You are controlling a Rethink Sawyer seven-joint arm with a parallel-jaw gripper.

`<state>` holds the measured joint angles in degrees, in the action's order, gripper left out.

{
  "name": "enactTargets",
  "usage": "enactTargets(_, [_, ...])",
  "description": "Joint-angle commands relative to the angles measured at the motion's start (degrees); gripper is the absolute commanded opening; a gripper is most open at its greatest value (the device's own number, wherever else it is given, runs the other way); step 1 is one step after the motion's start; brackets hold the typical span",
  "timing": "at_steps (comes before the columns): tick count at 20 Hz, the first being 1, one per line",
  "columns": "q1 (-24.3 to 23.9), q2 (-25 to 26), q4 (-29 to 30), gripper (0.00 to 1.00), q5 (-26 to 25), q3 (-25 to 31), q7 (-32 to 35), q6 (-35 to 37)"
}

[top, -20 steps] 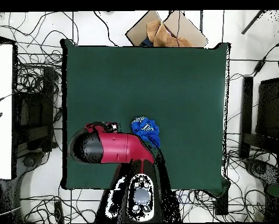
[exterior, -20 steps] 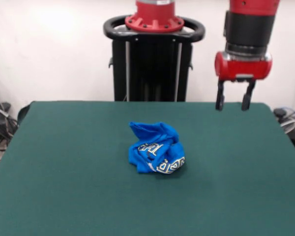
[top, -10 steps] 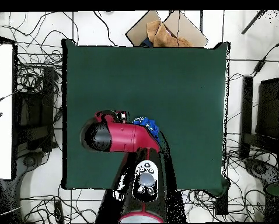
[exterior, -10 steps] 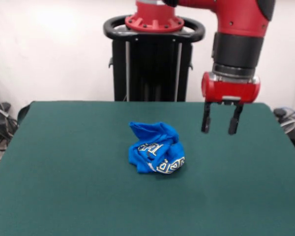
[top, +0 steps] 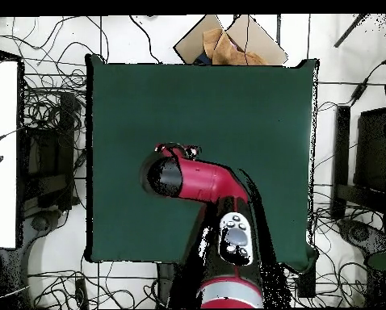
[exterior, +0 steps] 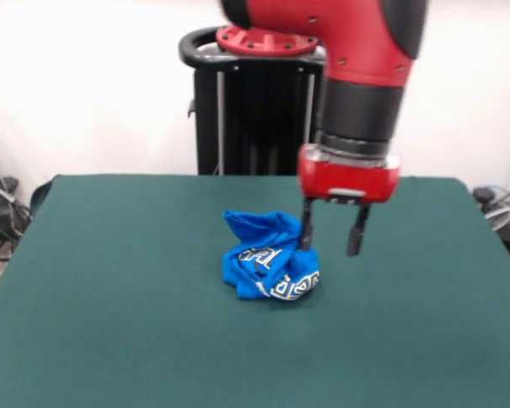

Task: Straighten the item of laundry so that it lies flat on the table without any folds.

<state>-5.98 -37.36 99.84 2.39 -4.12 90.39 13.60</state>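
The item of laundry [exterior: 270,266] is a bright blue T-shirt crumpled into a ball near the middle of the dark green table [exterior: 110,297]. Parts of its white and yellow print show on the front. My gripper [exterior: 331,238] hangs open and empty just right of the ball, above the table, with its left finger [exterior: 307,230] in front of the shirt's upper right edge. In the overhead view the red arm [top: 204,179] covers the shirt, and the gripper tips barely show at the arm's end [top: 178,149].
The black pedestal [exterior: 263,110] stands behind the table's far edge. In the overhead view, cables lie on the floor around the table, and a cardboard box [top: 228,40] sits beyond the table's top edge.
My gripper has moved left and down, from high over the table's far right to just beside the crumpled shirt. It stays open. The shirt has not moved.
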Motion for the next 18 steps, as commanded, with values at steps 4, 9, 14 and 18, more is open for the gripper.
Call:
enactTargets(4, [-1.9, 3.7, -2.0, 1.00, -1.5, 1.0, 8.4, -3.0])
enactTargets(9, [-0.9, 3.3, 1.3, 1.00, -2.2, -1.1, 9.6, -5.0])
enactTargets(14, [-3.9, 5.0, 7.7, 1.00, -1.9, 4.2, 11.1, -9.0])
enactTargets(18, [-4.7, 4.9, 11.1, 1.00, 0.1, 7.3, 12.7, -9.0])
